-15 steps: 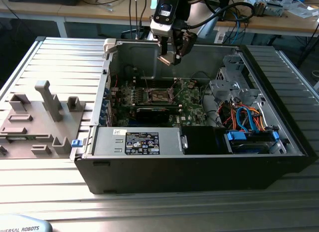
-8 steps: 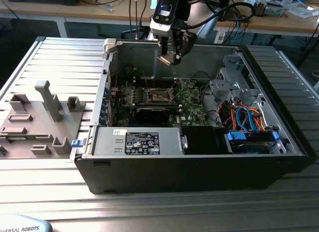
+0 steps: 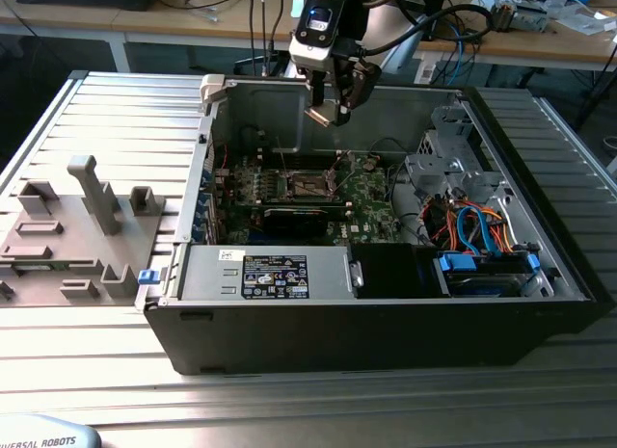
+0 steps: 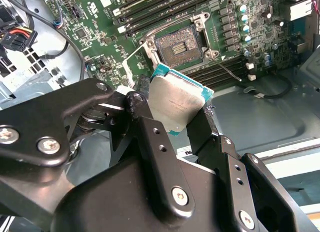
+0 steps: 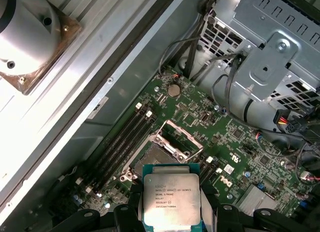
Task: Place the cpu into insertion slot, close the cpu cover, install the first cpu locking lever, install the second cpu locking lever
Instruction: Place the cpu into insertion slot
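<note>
My gripper [image 3: 331, 109] hangs over the open computer case, shut on the cpu [image 4: 175, 102], a flat square chip with a dull silver top and a green rim. In both wrist views the black fingers [image 4: 145, 122] clamp two opposite edges of the cpu [image 5: 171, 194]. Below it on the green motherboard [image 3: 371, 193] lies the insertion slot [image 4: 179, 47], a dark square recess with nothing in it. The cpu cover [image 5: 178, 138] stands swung up beside the insertion slot [image 5: 150, 154]. A thin wire locking lever [image 4: 227, 70] sticks out next to the socket. The chip is well above the board and touches nothing else.
A silver power supply [image 3: 275, 275] and a long black card [image 3: 294, 215] lie in front of the socket. A metal drive cage [image 3: 453, 159] with orange and blue cables [image 3: 472, 222] is at the exterior view's right. Long memory slots [image 5: 122, 137] flank the socket. Grey fixtures [image 3: 77, 226] sit outside the case.
</note>
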Tool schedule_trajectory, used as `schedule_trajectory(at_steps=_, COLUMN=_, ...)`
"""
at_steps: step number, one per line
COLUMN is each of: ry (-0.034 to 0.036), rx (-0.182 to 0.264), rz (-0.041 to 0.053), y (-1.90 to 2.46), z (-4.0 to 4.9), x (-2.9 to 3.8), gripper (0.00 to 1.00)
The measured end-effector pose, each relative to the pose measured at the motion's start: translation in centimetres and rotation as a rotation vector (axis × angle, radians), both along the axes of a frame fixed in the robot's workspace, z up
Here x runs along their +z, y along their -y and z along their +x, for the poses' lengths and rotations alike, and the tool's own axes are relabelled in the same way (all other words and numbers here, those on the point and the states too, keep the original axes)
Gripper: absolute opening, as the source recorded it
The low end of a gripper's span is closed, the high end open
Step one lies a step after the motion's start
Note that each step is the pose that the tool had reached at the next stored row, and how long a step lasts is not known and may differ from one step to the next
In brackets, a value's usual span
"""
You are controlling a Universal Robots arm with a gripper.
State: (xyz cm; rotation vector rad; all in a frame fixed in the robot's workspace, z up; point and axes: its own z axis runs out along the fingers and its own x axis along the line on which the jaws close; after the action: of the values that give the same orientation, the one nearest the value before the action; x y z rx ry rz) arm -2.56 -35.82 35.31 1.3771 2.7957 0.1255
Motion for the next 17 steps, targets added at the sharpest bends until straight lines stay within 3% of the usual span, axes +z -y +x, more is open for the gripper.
schedule_trajectory(at_steps=17, ry=0.0, rx=-0.03, rz=-0.0001, y=0.0, z=0.0, x=0.0, gripper=0.54)
